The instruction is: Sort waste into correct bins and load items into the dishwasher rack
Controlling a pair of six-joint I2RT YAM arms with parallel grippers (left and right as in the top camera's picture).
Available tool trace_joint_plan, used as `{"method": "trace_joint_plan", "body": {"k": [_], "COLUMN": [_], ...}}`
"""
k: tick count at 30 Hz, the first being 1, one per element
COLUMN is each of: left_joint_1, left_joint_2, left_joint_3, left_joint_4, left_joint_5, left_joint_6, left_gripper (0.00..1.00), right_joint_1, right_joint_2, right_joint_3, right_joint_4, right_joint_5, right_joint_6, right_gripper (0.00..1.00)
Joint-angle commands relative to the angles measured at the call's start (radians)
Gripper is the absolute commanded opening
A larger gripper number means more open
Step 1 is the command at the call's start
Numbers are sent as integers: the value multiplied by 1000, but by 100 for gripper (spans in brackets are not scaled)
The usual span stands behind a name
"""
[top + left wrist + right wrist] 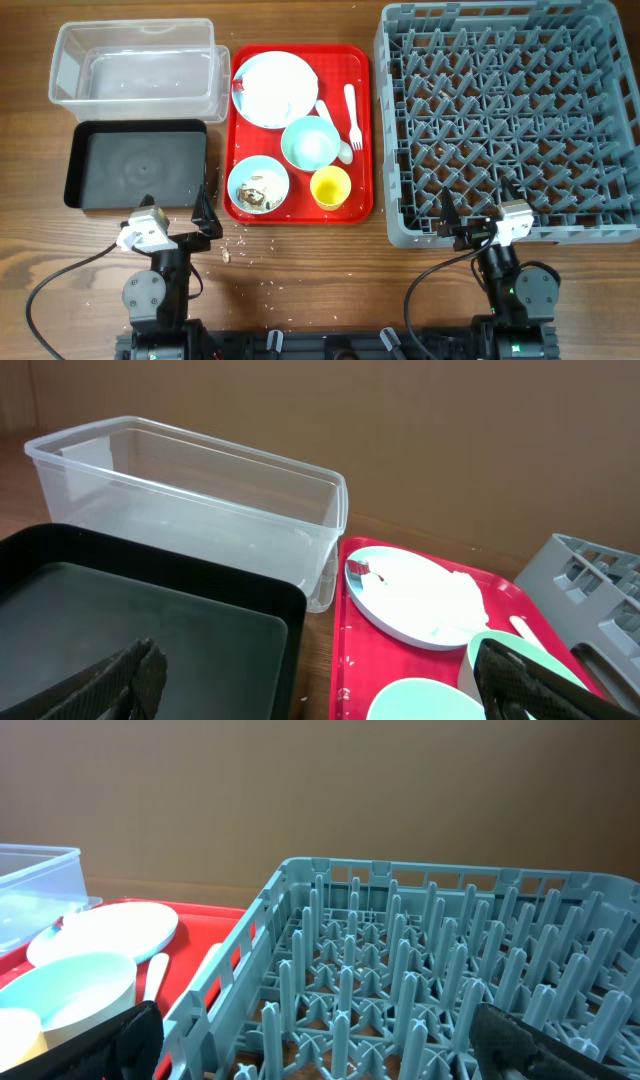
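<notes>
On the red tray (352, 60) sit a pale plate (298, 72) with a white napkin (262, 97) and a red wrapper (239, 86), an empty blue bowl (310, 143), a blue bowl (237, 176) holding food scraps (256, 190), a yellow cup (330, 187), a fork (352, 115) and a spoon (338, 145). The clear tub (135, 62) and black tray (137, 165) lie left of it. The grey rack (510, 120) is at the right. My left gripper (176, 208) is open and empty at the black tray's near edge. My right gripper (478, 208) is open and empty at the rack's near edge.
Crumbs (226, 255) lie on the wooden table in front of the red tray. In the left wrist view the black tray (150, 610) and tub (190, 490) fill the left side. In the right wrist view the rack's pegs (430, 970) stand directly ahead.
</notes>
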Motion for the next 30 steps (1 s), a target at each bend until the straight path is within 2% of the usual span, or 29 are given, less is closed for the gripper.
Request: {"method": "trace_joint_plan", "body": {"k": [1,23,30], "left_joint_1": [7,7,7], "left_joint_2": [-8,-8,-8], "left_joint_3": [-12,-12,-11], "left_joint_4": [7,7,85], "left_joint_5": [-6,-6,3], "left_joint_6": [15,16,16], "left_gripper": [100,100,100], "right_joint_1": [4,4,4], "right_joint_2": [-3,-3,-3], "right_joint_3": [-1,-1,-1], "right_joint_4": [3,8,187], "right_joint_5": [-21,-5,-44], "right_joint_6": [14,15,12], "right_gripper": [100,100,100]}}
